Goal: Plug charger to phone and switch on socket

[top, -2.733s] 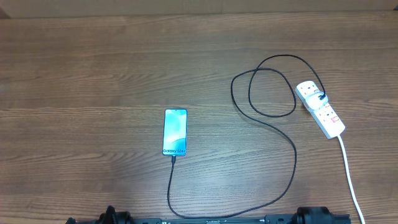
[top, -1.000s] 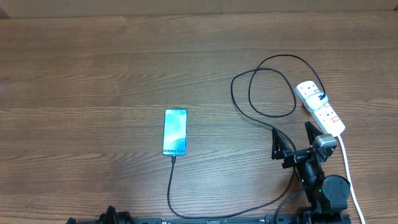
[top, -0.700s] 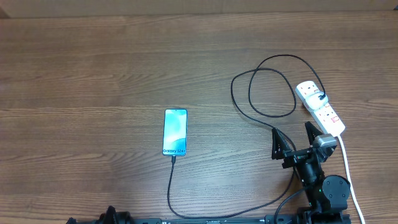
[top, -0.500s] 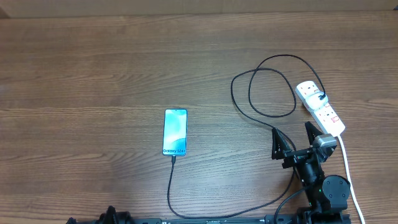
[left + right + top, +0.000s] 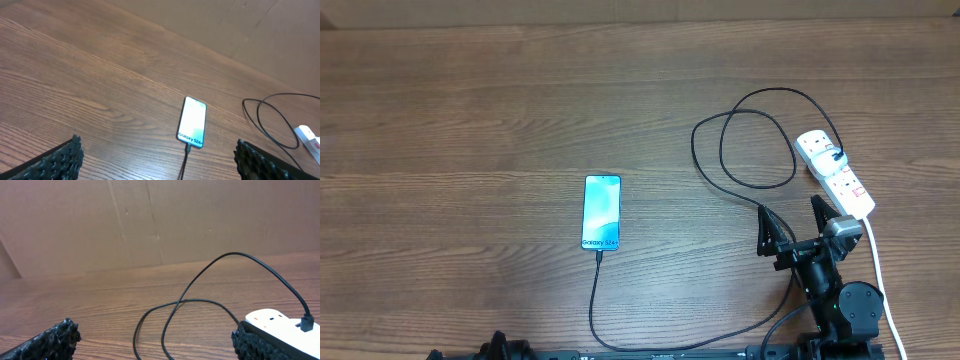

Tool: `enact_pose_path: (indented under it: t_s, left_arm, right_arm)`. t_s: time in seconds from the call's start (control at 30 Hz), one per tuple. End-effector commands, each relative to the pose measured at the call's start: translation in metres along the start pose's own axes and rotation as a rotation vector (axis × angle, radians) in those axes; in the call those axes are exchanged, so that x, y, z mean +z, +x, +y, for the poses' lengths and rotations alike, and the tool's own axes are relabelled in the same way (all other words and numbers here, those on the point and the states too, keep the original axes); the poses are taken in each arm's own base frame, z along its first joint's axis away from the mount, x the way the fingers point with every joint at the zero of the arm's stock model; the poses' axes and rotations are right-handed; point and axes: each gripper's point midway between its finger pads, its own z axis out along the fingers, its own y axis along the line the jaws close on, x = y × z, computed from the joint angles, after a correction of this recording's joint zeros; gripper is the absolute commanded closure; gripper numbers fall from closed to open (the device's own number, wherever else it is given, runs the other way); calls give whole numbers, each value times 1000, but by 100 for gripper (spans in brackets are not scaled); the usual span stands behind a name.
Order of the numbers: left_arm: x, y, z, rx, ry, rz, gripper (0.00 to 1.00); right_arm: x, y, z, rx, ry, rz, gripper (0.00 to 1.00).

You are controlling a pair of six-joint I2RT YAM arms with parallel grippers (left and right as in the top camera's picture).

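Right gripper (image 5: pixel 790 222) spread, 7 o'clock of socket (image 5: pixel 835 175) | left gripper (image 5: pixel 157 149) spread | phone (image 5: pixel 602 213) reads "Galaxy S24+" | charger (image 5: pixel 591 300) meets its 6 o'clock edge

The right arm (image 5: pixel 817 272) is matt black, with a round joint housing (image 5: pixel 858 303), a small grey-silver block (image 5: pixel 841 227) at its wrist and a thin black cable (image 5: pixel 775 325) curving beside its base. The right gripper (image 5: pixel 788 206) has two slim, tapering black fingers (image 5: pixel 766 226). In the wrist views, both it and the left gripper (image 5: pixel 160 161) show black pads (image 5: pixel 52 344) covered in small knobbly bumps.
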Motion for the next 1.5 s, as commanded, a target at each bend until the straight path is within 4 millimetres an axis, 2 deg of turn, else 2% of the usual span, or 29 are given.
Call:
enact_pose_path:
  t_s: [0.0,0.4,0.57,0.67,0.7,0.8,0.87,0.93,1.03,1.27,1.47]
  left_arm:
    - [-2,0,0,-13,1,-13,0]
    - [-2,0,0,-13,2,-13,0]
    - [14,-4,-13,-40,66,-11,0]
    - [49,-11,-17,59,71,-40,0]
    - [67,-12,-19,95,76,-50,0]
    - [100,-10,-21,108,93,-67,1]
    - [142,-3,-26,111,138,-94,0]
    - [169,5,-27,117,165,-121,0]
    - [195,17,-30,164,213,-155,0]
    - [222,31,-27,347,226,-247,0]
    - [232,39,-23,461,213,-285,1]
  right_arm:
    - [0,1,-4,1,16,-8,0]
    - [0,1,-4,1,16,-8,0]
    - [0,1,-4,1,16,-8,0]
    - [0,1,-4,1,16,-8,0]
    - [0,1,-4,1,16,-8,0]
    - [0,1,-4,1,16,-8,0]
    - [0,1,-4,1,16,-8,0]
    - [0,1,-4,1,16,-8,0]
    - [0,1,-4,1,16,-8,0]
    - [0,1,-4,1,16,-8,0]
    - [0,1,-4,1,16,-8,0]
